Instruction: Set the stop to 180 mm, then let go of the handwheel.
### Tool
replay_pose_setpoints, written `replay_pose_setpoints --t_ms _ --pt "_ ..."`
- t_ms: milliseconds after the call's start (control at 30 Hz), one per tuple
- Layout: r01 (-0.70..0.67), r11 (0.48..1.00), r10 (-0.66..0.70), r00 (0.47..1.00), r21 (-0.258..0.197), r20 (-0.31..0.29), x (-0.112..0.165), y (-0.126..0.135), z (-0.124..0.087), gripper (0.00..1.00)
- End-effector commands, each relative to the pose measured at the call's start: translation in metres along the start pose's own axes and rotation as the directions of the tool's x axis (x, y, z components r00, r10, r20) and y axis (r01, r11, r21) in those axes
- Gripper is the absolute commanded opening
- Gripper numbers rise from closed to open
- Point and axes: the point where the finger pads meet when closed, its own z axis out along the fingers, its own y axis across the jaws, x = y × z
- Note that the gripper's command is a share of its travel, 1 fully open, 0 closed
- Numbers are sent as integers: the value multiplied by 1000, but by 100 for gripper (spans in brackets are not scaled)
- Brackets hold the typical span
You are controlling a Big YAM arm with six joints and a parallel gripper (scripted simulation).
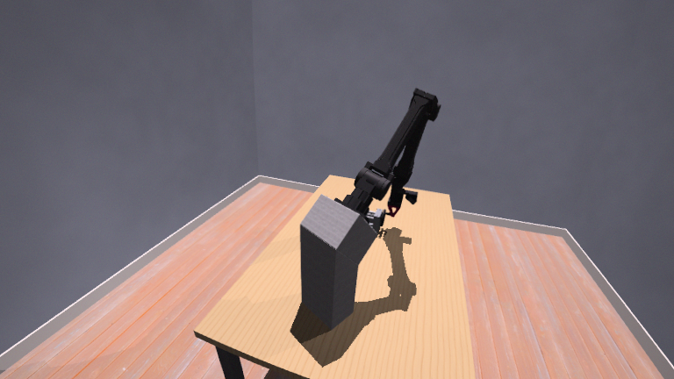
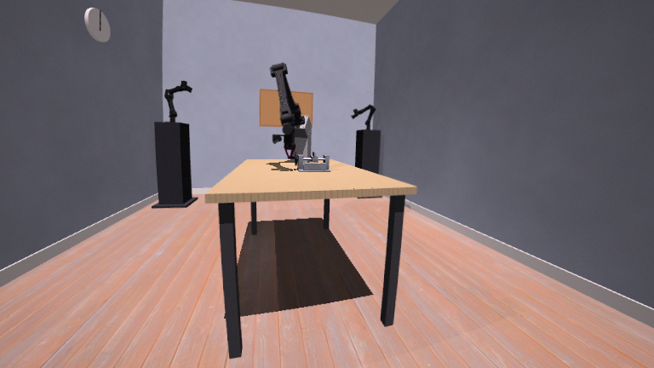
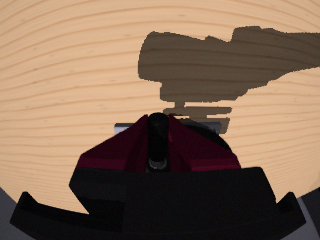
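Note:
The stop fixture is a small grey rail assembly on the wooden table, next to a tall grey box. In the top view the box hides most of the fixture; only a small grey part shows. My gripper, with dark red fingers, points down at the fixture's left end and is shut on the handwheel's dark handle. The handle stands between the fingers in the wrist view. A grey edge of the fixture shows just beyond the fingers. The scale reading is not visible.
The arm's shadow falls on the table beyond the gripper. Two black pedestals with other arms stand on the floor behind the table. An orange board hangs on the far wall.

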Motion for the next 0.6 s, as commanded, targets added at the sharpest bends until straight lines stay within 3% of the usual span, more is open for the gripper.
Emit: replay_pose_setpoints --t_ms 0,267,567 --pt "-1 996 0 1000 -94 -4 -2 40 -12 6" --pt "-9 997 10 1000 -72 7 -10 25 25 6" --pt "0 997 0 1000 -77 -2 -2 25 28 6"
